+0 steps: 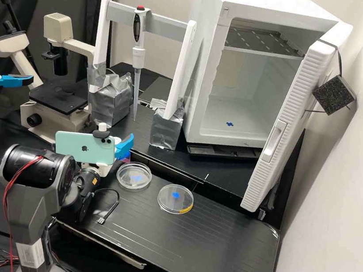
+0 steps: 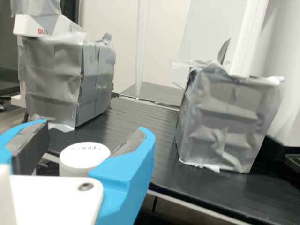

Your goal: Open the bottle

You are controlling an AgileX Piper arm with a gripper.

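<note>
At the far edge of the bench's front section (image 1: 181, 238), the white gripper (image 1: 125, 146) of the dark grey arm (image 1: 29, 200) is positioned at the white-capped bottle (image 2: 84, 157). In the wrist view, the two bright blue fingers (image 2: 126, 176), lined with dark pads (image 2: 32, 149), are parted and unclenched. The round white cap lies between them, with a gap visible between it and one pad; contact with the other finger cannot be determined. The bottle's body is largely hidden. A mint-green phone (image 1: 80, 148) is tilted beside the gripper in the high view.

On the bench near the gripper rests a clear round dish (image 1: 145, 184); a second dish (image 1: 166, 208) lies farther from it, apart from the first. Each shows a blue mark, and the second also bears a yellow mark at its edge. A black cable (image 1: 118, 201) with a small connector lies near the first dish.

Behind the gripper stands a white frame (image 1: 102, 30) with a grey crossbar (image 1: 154, 17), its feet wrapped in silver tape (image 2: 225, 126). A pipette (image 1: 137, 57) is mounted at the crossbar, its long clear tip pointing down between the wrapped feet. To one side of the frame stands a microscope (image 1: 58, 29); to the other, a white cabinet (image 1: 202, 75) with its ribbed door (image 1: 293, 108) open, a perforated metal shelf (image 1: 262, 38) inside and a blue mark on its floor.
</note>
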